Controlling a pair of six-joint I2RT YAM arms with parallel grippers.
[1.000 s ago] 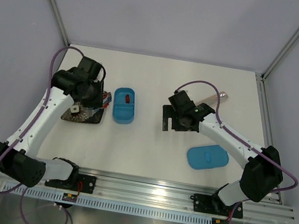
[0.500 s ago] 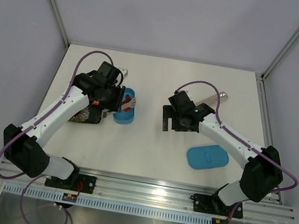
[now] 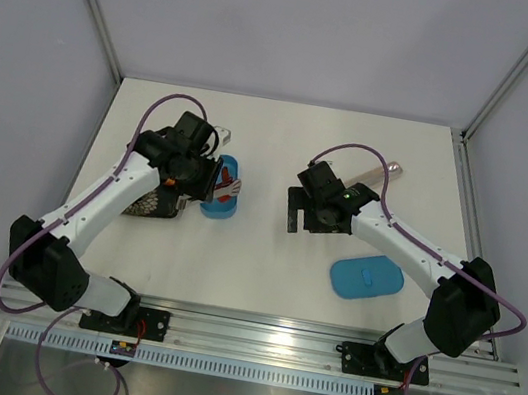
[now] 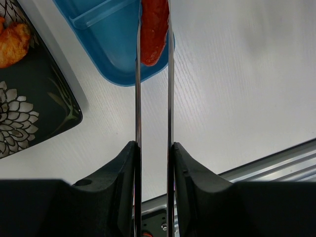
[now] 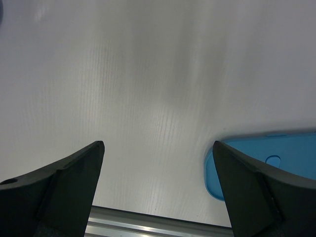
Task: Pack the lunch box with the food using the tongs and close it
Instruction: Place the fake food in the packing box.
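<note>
Silver tongs (image 4: 138, 98) clamped in left claw (image 4: 153, 146), red sausage (image 4: 153, 34) pinched above bright-blue lunch box (image 4: 111, 52), right claw (image 5: 158, 148) agape

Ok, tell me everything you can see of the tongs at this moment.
The tongs are two slim, shiny silver metal arms that run close together and nearly parallel away from the wrist camera. The left gripper squeezes them between its black fingers, one arm against each finger. Their tips pinch a red sausage piece over one end of the blue lunch box; whether it touches the box is unclear. The joined end lies outside the wrist view.
</note>
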